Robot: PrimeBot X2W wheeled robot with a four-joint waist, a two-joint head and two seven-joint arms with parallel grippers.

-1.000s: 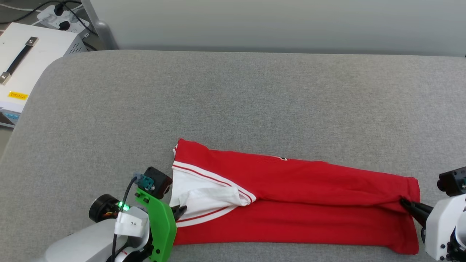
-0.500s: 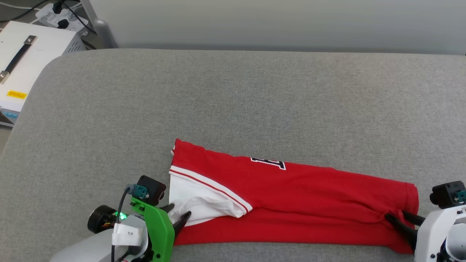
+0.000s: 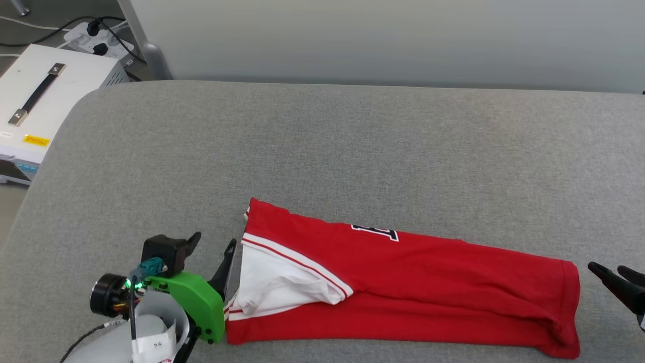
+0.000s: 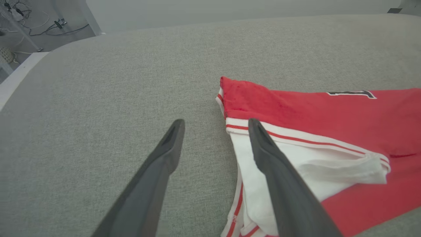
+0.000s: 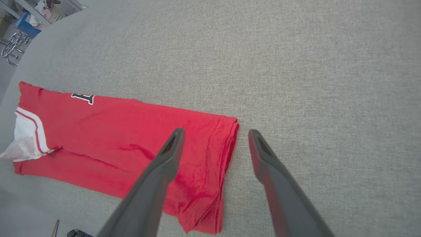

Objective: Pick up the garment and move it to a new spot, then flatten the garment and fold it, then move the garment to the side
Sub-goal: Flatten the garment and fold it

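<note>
Head view shows you the red jersey-style shirt with white sleeves (image 3: pixel 428 282) folded into a long strip on the grey fabric worktop (image 3: pixel 352 141), left claw (image 3: pixel 214 239) spread beside its sleeve end, right claw (image 3: pixel 607 267) spread off its hem. Pinch only the top layer and the fold likely peels open.

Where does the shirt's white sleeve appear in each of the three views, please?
Head view: sleeve lower left of centre, at the left end of the shirt.
Left wrist view: sleeve at lower right.
Right wrist view: sleeve at the far left edge, mid-height.
Shared landmark: the black lettering on the shirt's far edge.
</note>
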